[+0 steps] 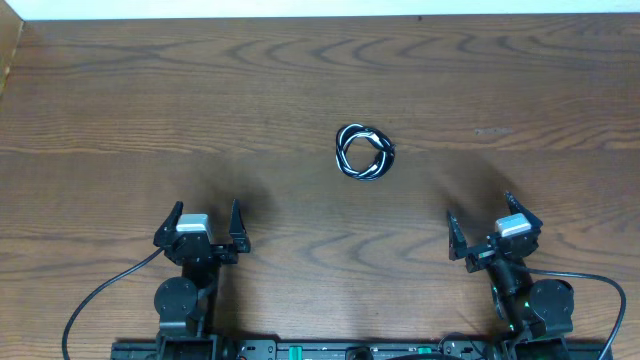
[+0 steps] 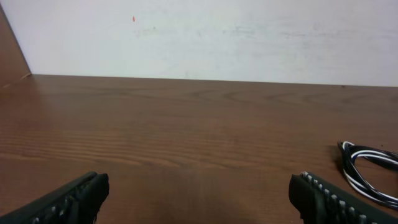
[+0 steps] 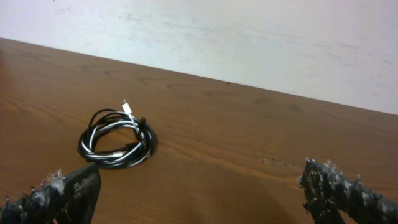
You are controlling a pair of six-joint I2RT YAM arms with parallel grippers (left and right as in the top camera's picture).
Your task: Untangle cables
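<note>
Overhead view of a dark wooden table with two robot arms at the bottom edge of the frame. Your cables lie just right of centre in the upper half of the picture, wound together into one small, tight ring of black and white cord. The ring rests flat on the wood, and nothing touches it.

Your left gripper sits at the lower left and your right gripper at the lower right. Both are well apart from the ring, and both have their jaws spread wide with nothing between them. This looks like a ready pose: the arms are drawn back towards their bases so the view of the tangle is clear, and the jaws are already open for a first grasp.

In the right wrist view the ring lies in the left half of the frame, ahead of the fingers, with a white plug sticking up at its far side. That loose end looks like the easiest place to start pulling a strand free. In the left wrist view only the ring's edge shows, at the far right. A pale wall runs behind the table.

No untangling shows yet. The cords are much thinner than the fingers, so you will probably need a low, careful pinch.
</note>
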